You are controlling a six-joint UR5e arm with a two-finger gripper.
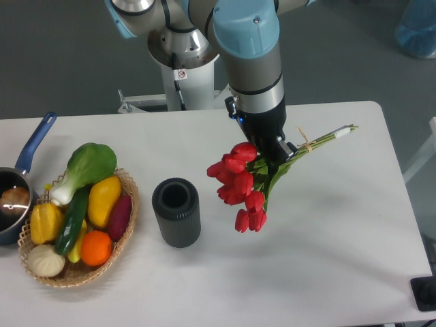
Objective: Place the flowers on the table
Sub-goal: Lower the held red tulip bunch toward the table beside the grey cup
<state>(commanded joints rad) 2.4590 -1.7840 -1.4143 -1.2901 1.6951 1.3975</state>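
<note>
The flowers (240, 185) are a bunch of red tulips with green leaves and thin green stems (325, 138) tied with a band. They hang tilted, heads down to the left and stems up to the right, above the white table (327, 259). My gripper (278, 154) is shut on the flowers just above the leaves, where the stems meet. The fingertips are mostly hidden behind the leaves and blooms. The bunch casts a shadow on the table to its right.
A dark ribbed cylindrical vase (176, 212) stands upright left of the flowers. A wicker basket (75, 271) of colourful vegetables sits at the front left. A blue-handled pot (15, 197) is at the left edge. The arm's base (182, 68) stands behind the table.
</note>
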